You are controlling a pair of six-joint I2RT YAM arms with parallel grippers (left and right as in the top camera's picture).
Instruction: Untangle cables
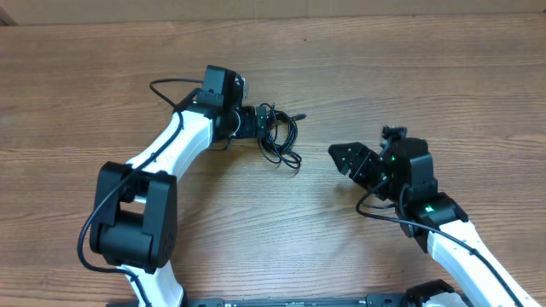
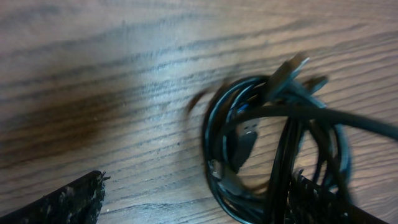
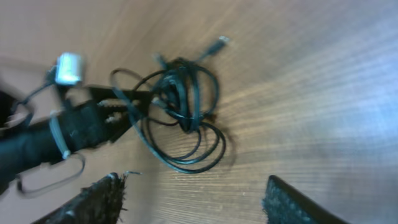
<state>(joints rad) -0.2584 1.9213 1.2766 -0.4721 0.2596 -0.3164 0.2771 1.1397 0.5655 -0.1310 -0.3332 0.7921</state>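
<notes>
Overhead's sharp and evenly lit, soft shadows only. Left wrist view: cables (image 2: 283, 146) smeared, dark shadow left of them. Right wrist view: blurry, pale glare on the table (image 3: 348, 62) right of them.

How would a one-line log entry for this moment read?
left end effector: open, at cables | right end effector: open, apart from cables | cables: tangled bundle

A brown wooden table (image 1: 426, 77) takes up nearly the whole view. Its grain runs in long streaks from side to side, with darker lines and a few small specks. Along the far edge a paler strip (image 1: 358, 7) borders the wood. Close up, the surface has a slight sheen.
</notes>
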